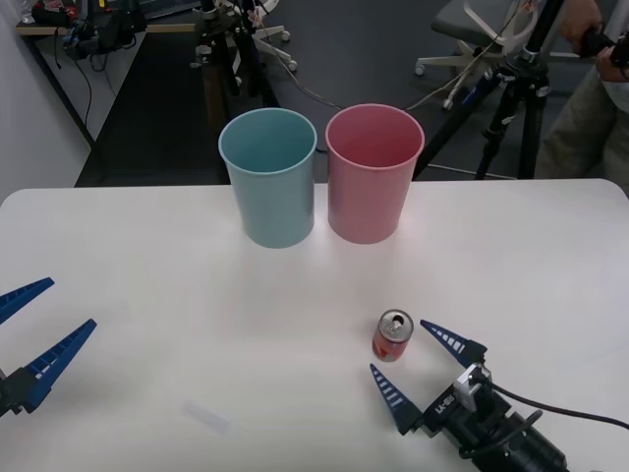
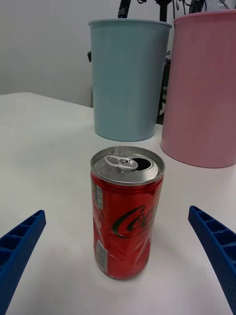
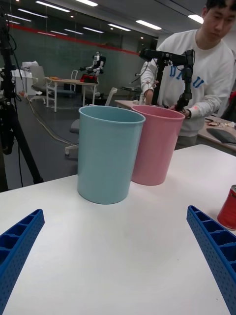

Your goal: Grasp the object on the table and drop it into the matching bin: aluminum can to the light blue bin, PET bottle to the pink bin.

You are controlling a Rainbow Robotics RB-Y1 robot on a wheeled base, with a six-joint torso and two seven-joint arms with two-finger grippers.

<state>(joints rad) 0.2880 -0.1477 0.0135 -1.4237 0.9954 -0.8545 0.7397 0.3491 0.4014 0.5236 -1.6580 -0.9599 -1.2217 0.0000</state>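
The aluminum can (image 1: 392, 336) stands upright on the white surface (image 1: 147, 265), right of the middle and well in from the edges, tab end up and already opened. It sits well short of the light blue bin (image 1: 268, 177) and the pink bin (image 1: 373, 172), which stand side by side, almost touching, at the far side.

The right claw (image 1: 411, 363) is spread wide, one finger either side of the can and slightly behind it; neither finger touches it.

Risks noted:
- The can is light and narrow. A finger meeting it before the other would likely push or tip it, and any liquid left inside would spill through the opening.
- Closing before the fingers are further forward would catch only the near curve and squeeze the can out.
- The bins are alike in shape; a release slightly off to the right would land in pink.

The left claw (image 1: 22, 332) waits wide open at the left edge, idle.
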